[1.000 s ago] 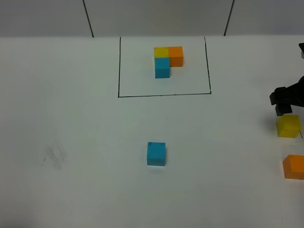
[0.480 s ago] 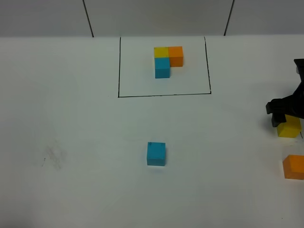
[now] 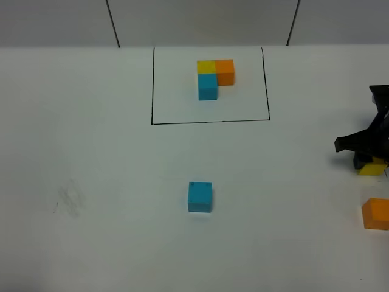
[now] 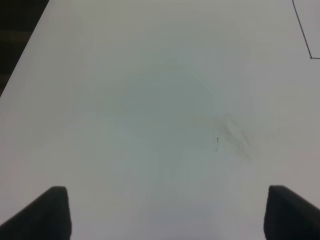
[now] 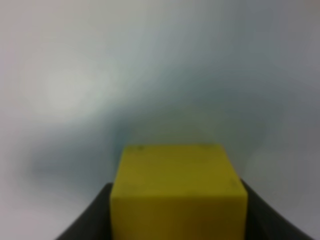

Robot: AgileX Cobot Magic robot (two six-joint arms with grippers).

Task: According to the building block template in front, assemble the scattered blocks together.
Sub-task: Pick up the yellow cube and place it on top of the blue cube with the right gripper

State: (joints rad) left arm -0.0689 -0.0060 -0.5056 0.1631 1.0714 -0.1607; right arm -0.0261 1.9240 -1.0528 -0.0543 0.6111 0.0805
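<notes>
Blocks of the template sit joined in an L inside the black rectangle drawn on the white table. Yellow is at the corner, orange touches it on the right and blue touches it on the near side, reaching into the rectangle's near half.

The blue cube (a tiny dark speck shows on its top) stands alone outside the rectangle. It is on the near side, roughly in line with the rectangle's middle and well apart from the drawn line.

The yellow cube is out past the rectangle's right side and somewhat nearer than its near line. The right gripper is down over it and hides most of it in the high view. In the right wrist view the yellow cube fills the space between the two dark fingers, which press on its opposite sides, so the gripper is clamped on it. Whether the cube rests on the table or is lifted I cannot tell.

The orange cube lies farther from the rectangle on the same right side, apart from the yellow one and untouched.

The left gripper is outside the high view. Its wrist view shows its fingers spread wide with only bare table between them. A faint grey smudge lies beyond, toward a corner of the rectangle.
</notes>
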